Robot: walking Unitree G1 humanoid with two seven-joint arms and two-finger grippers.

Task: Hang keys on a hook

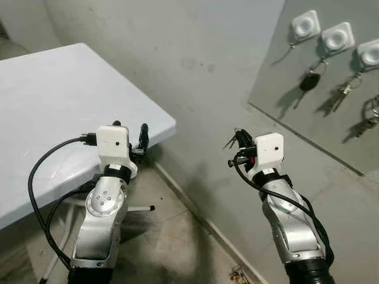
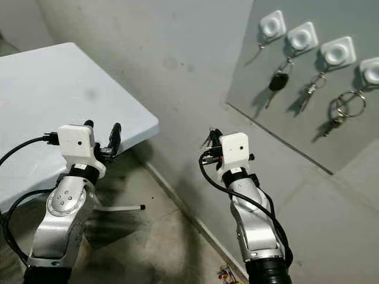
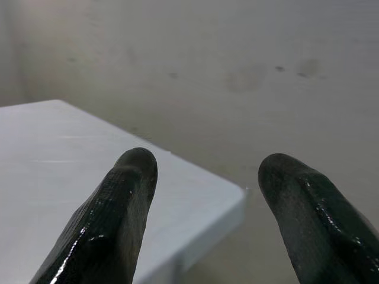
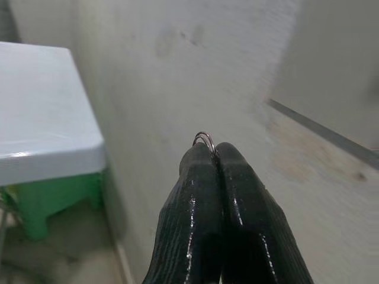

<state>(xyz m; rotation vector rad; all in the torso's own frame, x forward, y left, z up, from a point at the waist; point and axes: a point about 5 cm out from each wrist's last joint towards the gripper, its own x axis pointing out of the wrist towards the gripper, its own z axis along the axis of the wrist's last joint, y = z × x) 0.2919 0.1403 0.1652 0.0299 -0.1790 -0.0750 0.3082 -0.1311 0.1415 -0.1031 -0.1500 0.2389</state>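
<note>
Up close: right gripper point(image 4: 216, 155) fingers pressed together, pinching thin metal key ring point(image 4: 204, 139), raised before rough grey plaster wall point(image 1: 195, 65), well below and left of hooks. Smooth grey panel point(image 2: 296, 127) carries square white hooks point(image 2: 302, 38) in row; three hold keys, including black-headed key point(image 2: 277, 82) and large wire ring point(image 2: 349, 103). Left gripper point(image 3: 204, 177) fingers spread, empty, over corner of white plastic table point(image 1: 53, 100).

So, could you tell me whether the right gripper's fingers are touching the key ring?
Touching. In the right wrist view the right gripper is pinched shut on the key ring, whose metal loop pokes out between the tips.
</note>
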